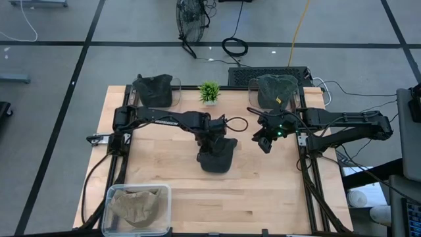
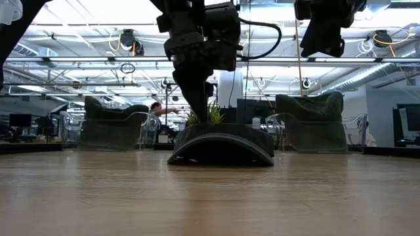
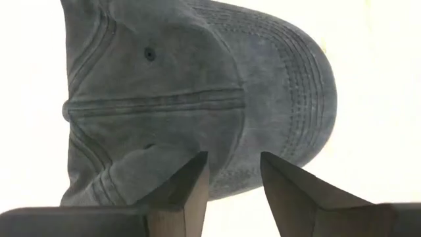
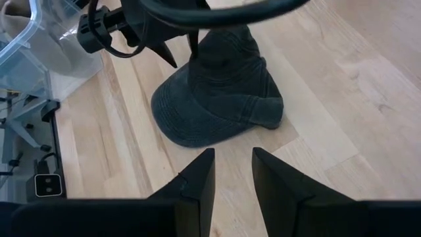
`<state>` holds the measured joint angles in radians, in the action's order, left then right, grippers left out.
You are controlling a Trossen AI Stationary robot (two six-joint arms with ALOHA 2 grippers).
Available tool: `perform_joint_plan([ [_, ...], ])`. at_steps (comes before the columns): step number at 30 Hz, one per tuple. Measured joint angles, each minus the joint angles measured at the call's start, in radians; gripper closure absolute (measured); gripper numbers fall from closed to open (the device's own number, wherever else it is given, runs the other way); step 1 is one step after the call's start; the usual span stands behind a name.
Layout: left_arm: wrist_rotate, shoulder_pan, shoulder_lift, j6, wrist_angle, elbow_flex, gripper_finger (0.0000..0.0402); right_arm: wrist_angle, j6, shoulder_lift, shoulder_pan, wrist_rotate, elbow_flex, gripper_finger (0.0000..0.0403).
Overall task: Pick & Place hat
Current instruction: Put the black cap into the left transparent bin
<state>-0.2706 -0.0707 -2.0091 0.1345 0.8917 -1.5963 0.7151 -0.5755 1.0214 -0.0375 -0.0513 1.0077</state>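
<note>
A dark grey cap (image 1: 216, 156) lay on the wooden tabletop (image 1: 263, 191) near its middle, brim flat on the wood. The left claw (image 1: 212, 141) was held above the cap's crown; in the left wrist view its two fingers (image 3: 191, 181) stood slightly apart right over the fabric, not pressing into it, with no cloth pinched between them. In the low view the left arm came straight down toward the cap's top, and the cap (image 2: 221, 145) sat arched on the wood.

The right claw (image 1: 265, 140) hung in the air just to the right of the cap, not touching it; in the right wrist view its fingers (image 4: 197, 181) stood apart with nothing between them, looking down on the cap (image 4: 220, 99) and the bare wood.

At the far edge of the tabletop two clear holders each carried another dark cap: one on the left (image 1: 155, 90) and one on the right (image 1: 277, 90). A small green plant (image 1: 209, 92) stood between them. At the near left corner a clear bin (image 1: 112, 197) held a tan cloth item (image 1: 136, 204)
</note>
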Motion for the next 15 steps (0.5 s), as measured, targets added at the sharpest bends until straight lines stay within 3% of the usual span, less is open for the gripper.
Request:
perform_joint_plan([
  [15, 0.052, 0.026, -0.006, 0.055, -0.044, 0.0, 0.0143, 0.0, -0.019, 0.0, 0.0, 0.002, 0.0, 0.0314],
])
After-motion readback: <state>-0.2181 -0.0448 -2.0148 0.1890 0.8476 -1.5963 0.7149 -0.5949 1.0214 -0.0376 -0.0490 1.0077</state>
